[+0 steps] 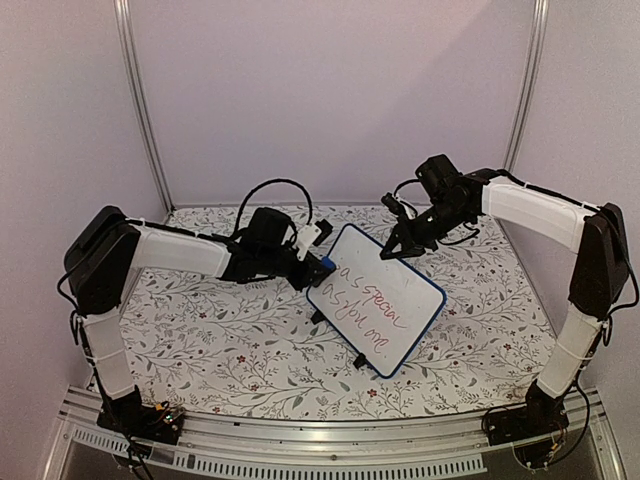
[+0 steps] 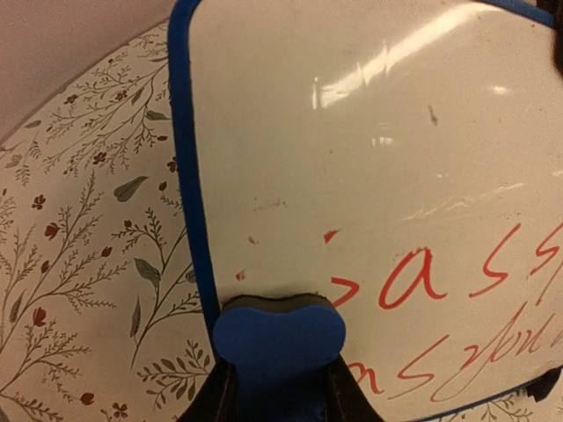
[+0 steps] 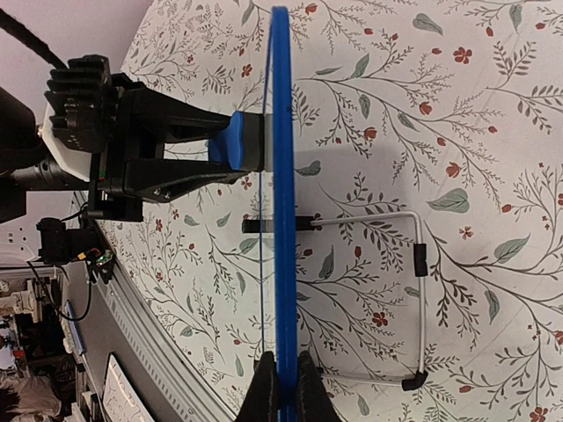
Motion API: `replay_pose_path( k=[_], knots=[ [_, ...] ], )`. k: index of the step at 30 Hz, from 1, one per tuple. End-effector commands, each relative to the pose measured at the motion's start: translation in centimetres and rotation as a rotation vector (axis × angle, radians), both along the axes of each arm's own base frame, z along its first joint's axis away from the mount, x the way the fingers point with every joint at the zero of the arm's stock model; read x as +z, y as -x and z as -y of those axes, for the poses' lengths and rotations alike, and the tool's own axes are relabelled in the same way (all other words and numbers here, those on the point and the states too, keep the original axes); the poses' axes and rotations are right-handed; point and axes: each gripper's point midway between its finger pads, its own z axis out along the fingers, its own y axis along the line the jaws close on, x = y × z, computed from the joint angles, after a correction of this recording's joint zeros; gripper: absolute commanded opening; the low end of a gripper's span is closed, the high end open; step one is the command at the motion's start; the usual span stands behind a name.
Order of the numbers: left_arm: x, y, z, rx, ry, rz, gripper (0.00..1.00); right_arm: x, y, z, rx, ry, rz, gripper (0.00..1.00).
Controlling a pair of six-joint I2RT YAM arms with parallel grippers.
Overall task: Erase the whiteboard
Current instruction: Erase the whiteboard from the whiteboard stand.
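The whiteboard (image 1: 378,300), at the middle of the worktop (image 1: 200,340), is pinched at its far edge by the right claw (image 1: 392,250), while the eraser (image 2: 280,338), clamped in the left claw (image 1: 320,268), is pressed at its left end, the writing (image 2: 440,281) lying rightward.

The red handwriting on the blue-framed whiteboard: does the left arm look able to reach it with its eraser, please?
Probably yes: the left gripper presses its blue foam eraser on the whiteboard right beside the red handwriting, nothing between, while the right gripper clamps the board's edge.
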Motion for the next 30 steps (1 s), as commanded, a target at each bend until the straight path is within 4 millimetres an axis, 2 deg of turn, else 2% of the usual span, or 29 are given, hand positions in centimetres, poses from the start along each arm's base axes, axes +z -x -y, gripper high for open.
replay_pose_path(
  k=[1,12,23,30],
  knots=[
    [-3.7,1.9,-1.5,0.004,-0.079,-0.113,0.00,-1.3,1.1,0.1,0.031,0.029,-0.033,0.00],
    [-3.7,1.8,-1.8,0.028,-0.072,-0.111,0.00,-1.2,1.1,0.1,0.031,0.028,-0.032,0.00],
    [-0.8,-1.0,0.3,0.014,-0.021,-0.042,0.00,-1.4,1.1,0.0,0.034,0.026,-0.037,0.00],
    [0.3,-1.8,1.6,-0.007,0.004,-0.019,0.00,-1.4,1.1,0.1,0.033,0.029,-0.038,0.00]
  ],
)
